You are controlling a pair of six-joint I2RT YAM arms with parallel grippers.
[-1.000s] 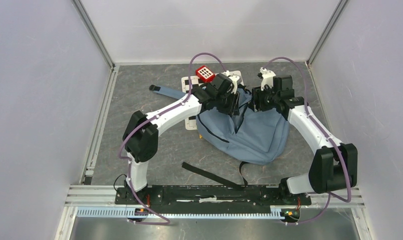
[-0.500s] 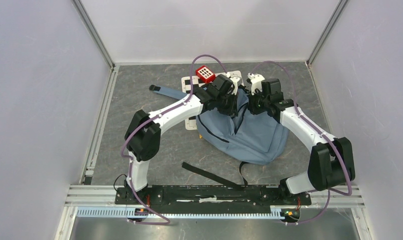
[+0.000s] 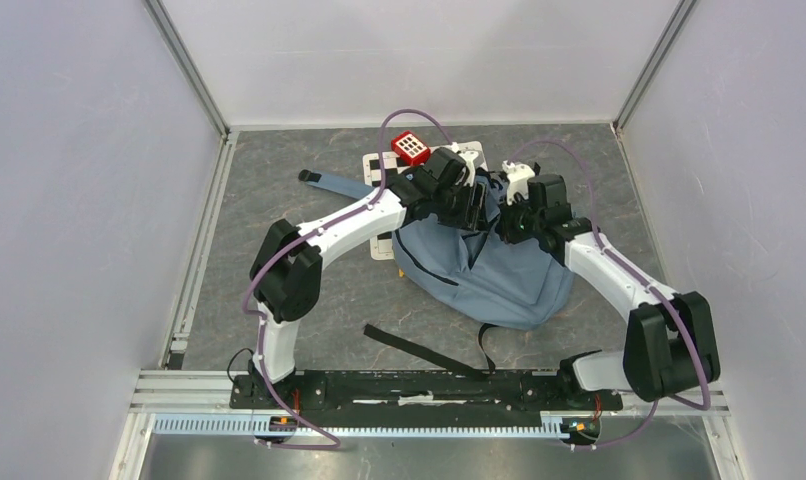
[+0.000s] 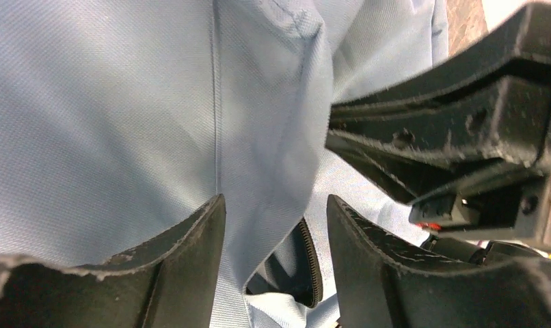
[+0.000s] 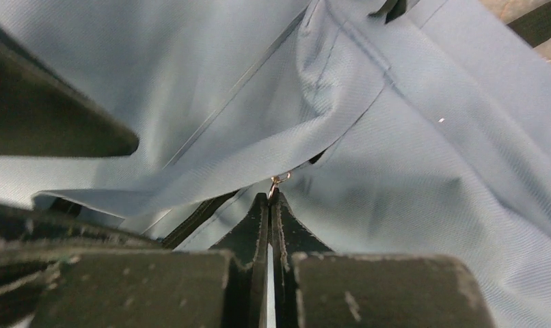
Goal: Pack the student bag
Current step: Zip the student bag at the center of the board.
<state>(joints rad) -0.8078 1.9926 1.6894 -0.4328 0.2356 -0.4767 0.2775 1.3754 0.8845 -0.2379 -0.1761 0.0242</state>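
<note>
The student bag lies flat on the desk, right of centre. Its top end points away from the arm bases and its body spreads back toward them. Both arms reach to that far top end, so the work is at the mouth of the bag and not at its body.

Your left pincer stands fairly wide. A raised fold of the blue-grey fabric runs up between its fingers, and the pictures show no squeeze on it. Just beyond the fold, a short curve of dark zipper shows where the cloth parts.

Your right pincer is pressed fully together. A small metal ring, probably the zipper pull, sits right at its tips. You cannot tell from here whether the ring is pinched or only touching.

What matters for the coming move is that the seam runs roughly along the bag's long axis, from the far end toward you, and it lies between the two pincers. The right one is nearer the pull. The left is nearer the loose flap.

In my judgement, you would hold the flap with the left and draw the pull along the seam with the right to widen the mouth.

A red toy waits just beyond the left arm's wrist, near the bag's top.
</note>
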